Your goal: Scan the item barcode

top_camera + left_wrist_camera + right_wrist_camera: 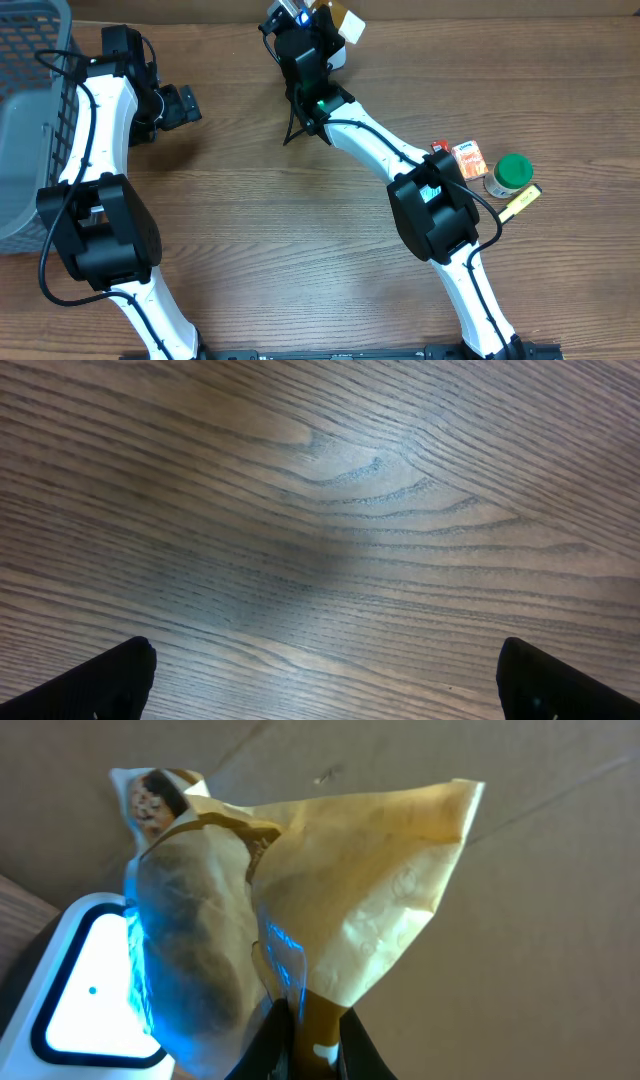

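Observation:
My right gripper (315,1042) is shut on the lower edge of a crinkled yellow-tan snack packet (350,870). The packet stands up in front of the scanner (85,985), whose white window glows and throws blue light on the packet's left side. From overhead, the right gripper (300,28) is at the table's far edge with the packet (347,22) beside it and the scanner (337,55) mostly hidden behind the arm. No barcode shows. My left gripper (185,105) is open over bare wood, its dark fingertips (115,675) far apart with nothing between them.
A grey basket (30,120) stands at the left edge. At the right lie an orange box (468,158), a green-lidded jar (510,173) and a yellow stick-shaped item (520,203). A cardboard wall (540,920) rises behind the scanner.

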`<action>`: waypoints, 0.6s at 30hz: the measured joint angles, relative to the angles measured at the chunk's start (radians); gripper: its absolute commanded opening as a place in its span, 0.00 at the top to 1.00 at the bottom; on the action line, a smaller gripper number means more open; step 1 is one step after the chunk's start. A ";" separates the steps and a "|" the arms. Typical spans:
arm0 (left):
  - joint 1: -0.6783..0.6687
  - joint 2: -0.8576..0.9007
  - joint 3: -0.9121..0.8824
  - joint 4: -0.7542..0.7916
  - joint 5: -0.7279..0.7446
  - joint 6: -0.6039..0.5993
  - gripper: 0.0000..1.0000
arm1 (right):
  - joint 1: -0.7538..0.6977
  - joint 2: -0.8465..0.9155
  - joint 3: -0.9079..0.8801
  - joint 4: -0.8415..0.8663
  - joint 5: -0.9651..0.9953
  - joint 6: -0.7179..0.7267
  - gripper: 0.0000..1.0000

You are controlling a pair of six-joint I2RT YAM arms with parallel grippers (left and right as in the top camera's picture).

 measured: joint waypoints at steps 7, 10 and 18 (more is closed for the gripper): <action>0.000 0.000 0.000 0.000 0.000 0.000 0.00 | 0.003 -0.010 0.002 -0.065 -0.007 0.076 0.96; 0.000 0.000 0.000 0.000 0.000 0.000 0.00 | 0.005 -0.015 0.002 -0.100 -0.026 0.095 0.96; 0.000 0.000 0.000 0.000 0.000 0.000 0.00 | 0.014 -0.015 0.002 -0.129 -0.054 0.110 0.96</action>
